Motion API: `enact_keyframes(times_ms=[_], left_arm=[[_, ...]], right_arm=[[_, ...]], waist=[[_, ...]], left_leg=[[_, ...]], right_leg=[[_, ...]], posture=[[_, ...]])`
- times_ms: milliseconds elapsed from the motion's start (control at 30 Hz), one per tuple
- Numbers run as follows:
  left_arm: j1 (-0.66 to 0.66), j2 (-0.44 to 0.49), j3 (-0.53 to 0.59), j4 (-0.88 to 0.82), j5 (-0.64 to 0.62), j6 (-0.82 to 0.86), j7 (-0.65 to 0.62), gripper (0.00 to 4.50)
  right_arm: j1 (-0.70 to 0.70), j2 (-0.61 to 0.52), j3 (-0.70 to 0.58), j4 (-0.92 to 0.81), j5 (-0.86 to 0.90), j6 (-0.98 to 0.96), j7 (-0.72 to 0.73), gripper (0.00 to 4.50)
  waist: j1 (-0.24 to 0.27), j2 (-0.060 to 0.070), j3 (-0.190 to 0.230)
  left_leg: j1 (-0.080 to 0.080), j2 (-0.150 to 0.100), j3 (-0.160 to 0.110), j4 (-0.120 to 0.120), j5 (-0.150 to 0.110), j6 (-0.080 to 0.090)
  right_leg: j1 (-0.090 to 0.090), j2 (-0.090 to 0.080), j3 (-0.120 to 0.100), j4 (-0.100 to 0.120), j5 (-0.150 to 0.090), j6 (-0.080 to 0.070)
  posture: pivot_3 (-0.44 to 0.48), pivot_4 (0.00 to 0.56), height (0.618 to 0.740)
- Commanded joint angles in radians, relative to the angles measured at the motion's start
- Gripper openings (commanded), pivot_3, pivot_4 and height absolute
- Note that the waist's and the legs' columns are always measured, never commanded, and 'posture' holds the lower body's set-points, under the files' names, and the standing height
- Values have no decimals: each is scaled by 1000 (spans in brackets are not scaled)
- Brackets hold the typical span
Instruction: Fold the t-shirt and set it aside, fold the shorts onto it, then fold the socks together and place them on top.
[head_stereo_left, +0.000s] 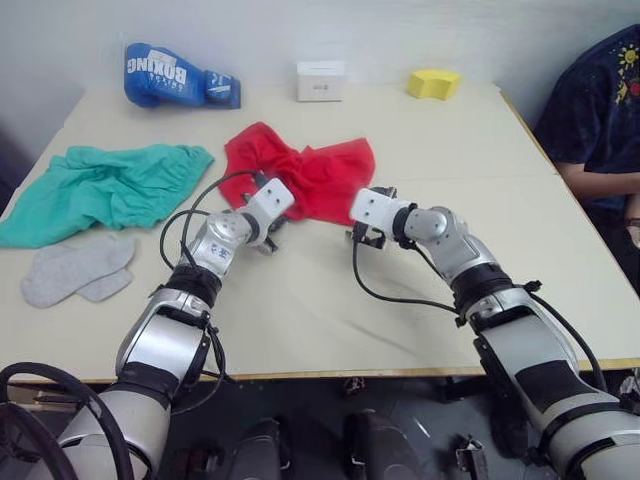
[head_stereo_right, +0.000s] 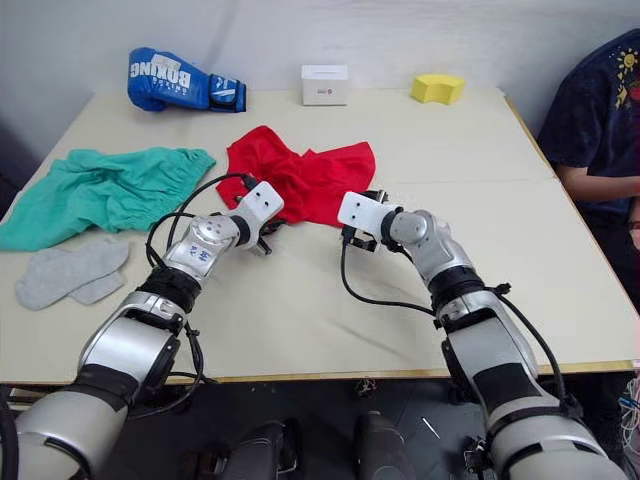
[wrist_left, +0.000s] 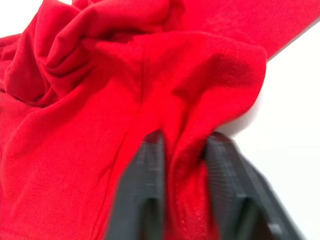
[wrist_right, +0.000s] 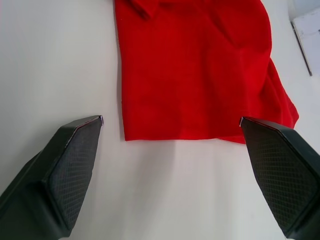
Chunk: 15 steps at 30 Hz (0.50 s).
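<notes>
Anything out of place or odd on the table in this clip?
A blue boxing glove, a white box and a yellow block line the far edge, unrelated to laundry. The t-shirt lies crumpled; the left gripper pinches its edge, the right gripper open just short of it.

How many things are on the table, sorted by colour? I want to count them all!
Red: 1, the t-shirt
Teal-green: 1, the shorts
Grey: 2, the socks
Blue: 1, the boxing glove
White: 1, the small box
Yellow: 1, the sponge-like block
Total: 7
</notes>
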Motion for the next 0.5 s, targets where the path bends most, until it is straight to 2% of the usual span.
enact_keyframes(times_ms=[33,367,500], left_arm=[[11,42,23,76,39,37,24,88],[12,52,115,-3,2,71,0,88],[23,51,122,-30,8,84,-7,0]], right_arm=[[-57,22,12,88,-13,-6,-2,4500],[-152,94,56,288,-85,-24,-122,4500],[-153,117,55,338,-81,35,-90,3542]], waist=[[-7,0,0],[-8,0,0],[-8,-1,0]], left_leg=[[0,0,0,0,0,0],[0,0,1,-2,0,-2],[0,0,0,-2,0,-2]], right_leg=[[0,0,0,0,0,0],[-1,0,1,1,-1,-1],[-1,0,1,1,-1,-1]], posture=[[0,150,740],[0,150,740],[0,150,740]])
